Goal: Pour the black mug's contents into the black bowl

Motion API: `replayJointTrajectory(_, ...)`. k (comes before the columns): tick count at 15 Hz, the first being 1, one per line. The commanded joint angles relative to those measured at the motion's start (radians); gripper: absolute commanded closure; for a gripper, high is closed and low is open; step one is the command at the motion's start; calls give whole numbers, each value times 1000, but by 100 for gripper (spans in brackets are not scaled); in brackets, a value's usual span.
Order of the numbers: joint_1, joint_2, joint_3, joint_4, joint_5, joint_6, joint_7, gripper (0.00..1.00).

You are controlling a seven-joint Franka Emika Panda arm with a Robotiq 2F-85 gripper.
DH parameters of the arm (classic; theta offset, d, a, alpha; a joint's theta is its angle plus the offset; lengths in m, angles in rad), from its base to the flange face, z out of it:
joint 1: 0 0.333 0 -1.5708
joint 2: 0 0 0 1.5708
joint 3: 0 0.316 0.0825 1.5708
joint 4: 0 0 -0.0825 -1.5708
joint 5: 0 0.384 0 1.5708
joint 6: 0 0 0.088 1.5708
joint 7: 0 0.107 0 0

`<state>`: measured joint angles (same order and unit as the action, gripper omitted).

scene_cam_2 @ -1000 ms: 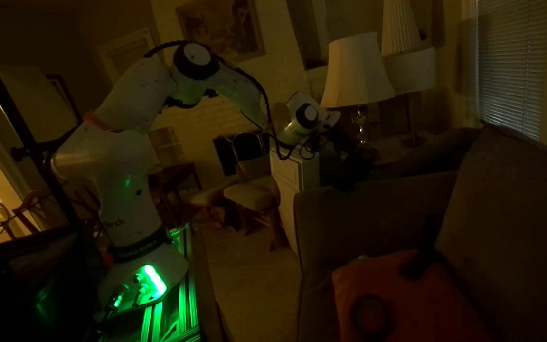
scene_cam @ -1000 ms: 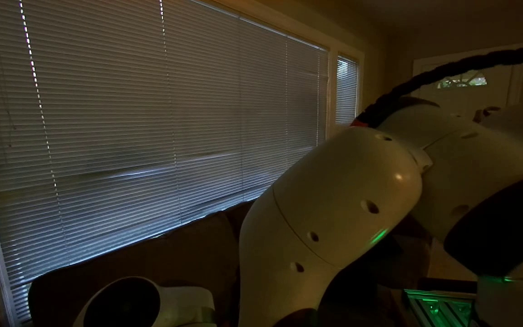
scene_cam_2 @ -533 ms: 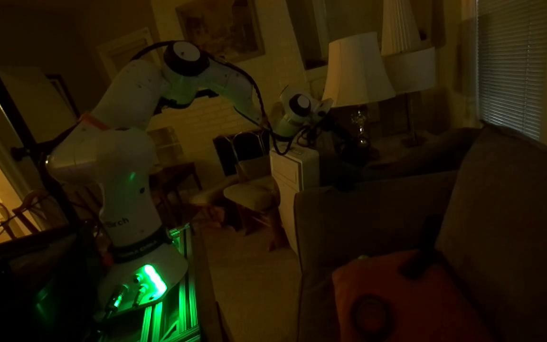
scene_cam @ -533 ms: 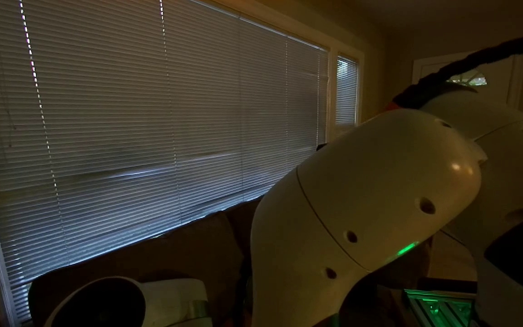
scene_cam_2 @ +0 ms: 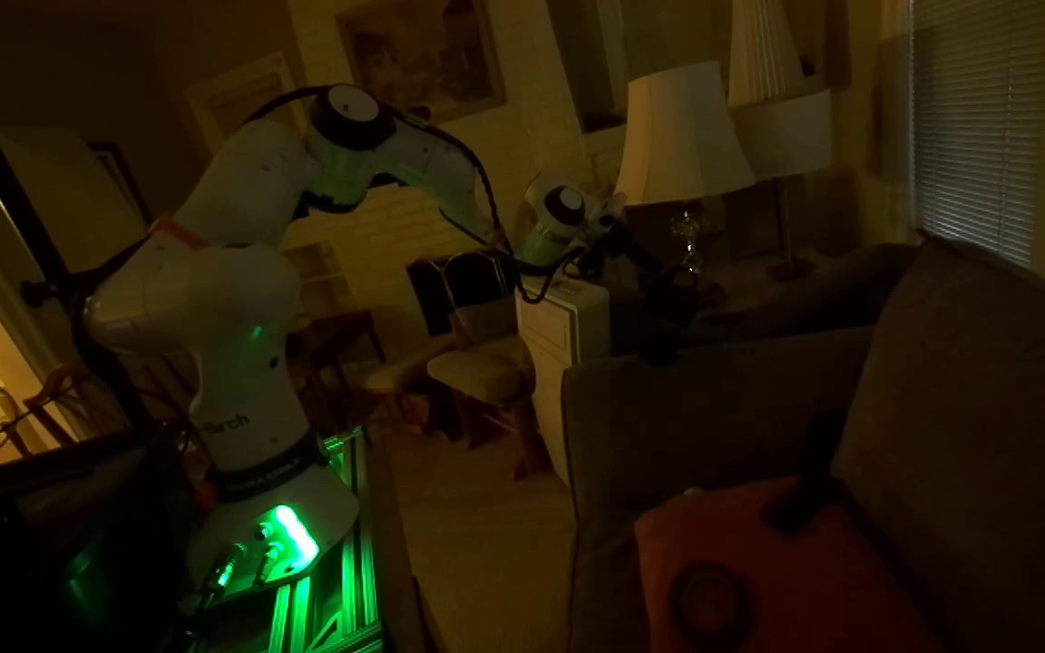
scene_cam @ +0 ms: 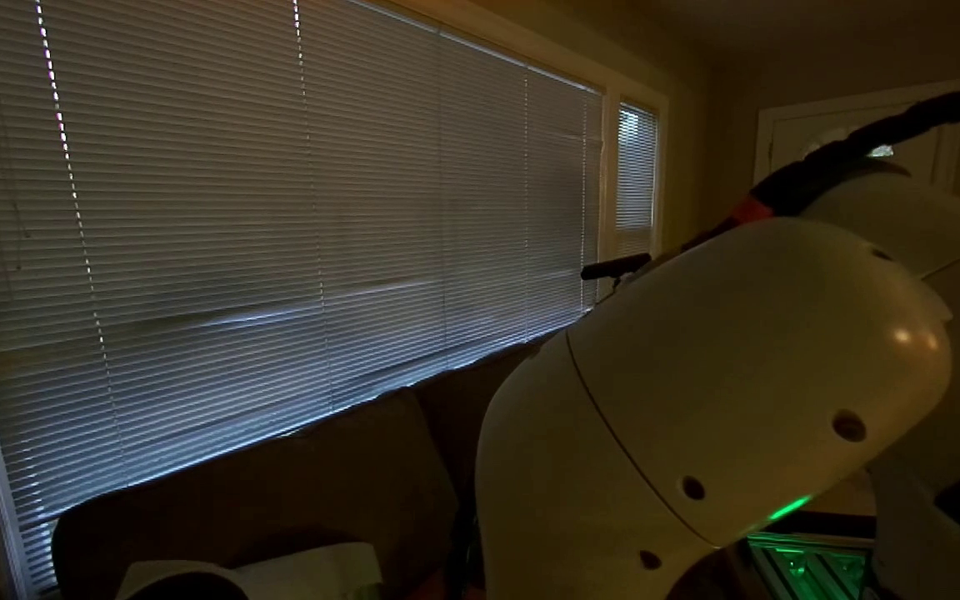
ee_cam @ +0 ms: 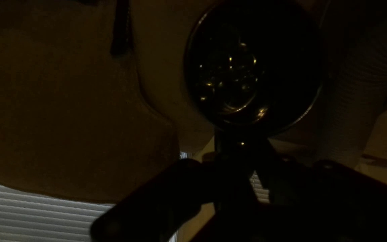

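Brown sofa (scene_cam_2: 713,413) in gloom; pincer (ee_cam: 243,153) clamped on black mug (ee_cam: 291,67); premature tilting could spill its shiny contents (ee_cam: 230,79) there.

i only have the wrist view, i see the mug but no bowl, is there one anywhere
Observer: Yes, in an exterior view what looks like the black bowl sits on orange fabric, though it's dim there.
Operator: is the end effector over it
Observer: It doesn't look so. In an exterior view it shows up by the sofa's arm, with the black bowl closer to that camera.
Operator: any light on the robot
Observer: Yes, a green light glows at the robot's base.
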<state>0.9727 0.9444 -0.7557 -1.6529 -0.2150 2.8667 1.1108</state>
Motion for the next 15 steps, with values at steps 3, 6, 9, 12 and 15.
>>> replayJointTrajectory(3, 66, 32, -70, -9, -53, -24, -21, 95)
replayJointTrajectory(6, 98, 58, -108, -11, -69, -29, -29, 95)
replayJointTrajectory(9, 124, 83, -138, -16, -67, -29, -40, 95)
replayJointTrajectory(12, 136, 92, -143, -18, -62, -54, -68, 95)
replayJointTrajectory(15, 140, 106, -144, -10, -69, -76, -94, 95)
